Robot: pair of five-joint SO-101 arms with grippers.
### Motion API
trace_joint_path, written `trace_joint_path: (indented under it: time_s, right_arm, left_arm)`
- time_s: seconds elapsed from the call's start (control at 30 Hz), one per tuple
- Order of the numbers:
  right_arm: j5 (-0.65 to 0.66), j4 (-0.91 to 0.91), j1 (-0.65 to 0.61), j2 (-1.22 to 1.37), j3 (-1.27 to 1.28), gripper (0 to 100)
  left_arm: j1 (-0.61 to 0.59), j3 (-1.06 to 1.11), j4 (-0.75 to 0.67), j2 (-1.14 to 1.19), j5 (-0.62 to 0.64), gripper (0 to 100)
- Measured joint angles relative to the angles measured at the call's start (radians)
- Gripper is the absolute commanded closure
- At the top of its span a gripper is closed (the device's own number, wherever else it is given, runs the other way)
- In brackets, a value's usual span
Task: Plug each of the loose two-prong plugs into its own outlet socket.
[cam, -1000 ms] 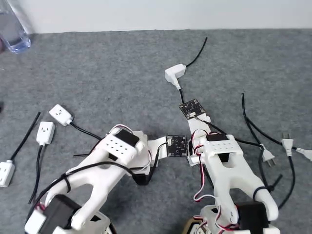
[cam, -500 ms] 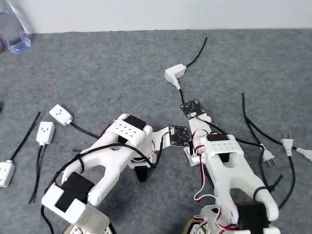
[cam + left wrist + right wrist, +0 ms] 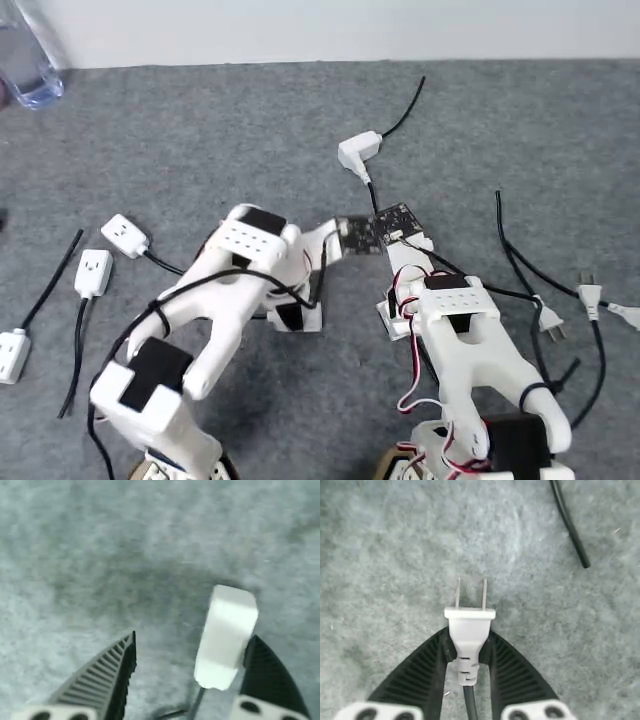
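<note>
My right tool [image 3: 469,634] is clamped on the plug [image 3: 469,622], prongs aimed far (axis in line with the tool); my left tool [image 3: 194,637] is spread apart, an outlet socket [image 3: 227,630] just beside one finger.

1. The worktop [image 3: 180,130] is grey all over (speckled, like carpet).
2. The plug [image 3: 469,625] is white, with a black cord [image 3: 469,702].
3. The outlet socket [image 3: 226,630] is white.
4. The left claw [image 3: 193,641] and right claw [image 3: 470,636] are black with ridged stripes.

Left pincer [image 3: 194,639] spread wide, right pincer [image 3: 470,636] clamped on plug [image 3: 470,619]
</note>
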Motion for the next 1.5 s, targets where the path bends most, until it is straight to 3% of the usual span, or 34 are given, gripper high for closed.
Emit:
trace_joint_path:
  time_s: [0.3, 0.57, 0.7, 0.93, 1.13, 1.37, 1.5]
  right_arm:
    - [0.000, 0.000, 0.000, 0.000, 0.000, 99.0]
    - [0.000, 0.000, 0.000, 0.000, 0.000, 99.0]
    - [0.000, 0.000, 0.000, 0.000, 0.000, 99.0]
    - [0.000, 0.000, -0.014, 0.000, 0.000, 99.0]
    - [0.020, 0.000, -0.021, 0.000, 0.000, 99.0]
    - [0.144, 0.035, -0.041, 0.000, -0.005, 98.8]
    - [0.153, 0.080, -0.081, 0.000, -0.020, 98.7]
  left_arm:
    - [-0.060, -0.193, 0.008, 0.138, 0.002, 68]
    - [-0.117, -0.491, 0.255, 0.140, 0.000, 68]
    - [-0.130, -0.494, 0.308, 0.138, 0.002, 68]
    - [-0.141, -0.319, 0.324, 0.087, 0.055, 68]
    - [-0.141, -0.038, 0.325, -0.324, 0.193, 68]
    - [-0.184, 0.548, 0.190, -1.146, 0.598, 68]
    - [-0.290, 0.783, 0.184, -1.626, 0.684, 68]
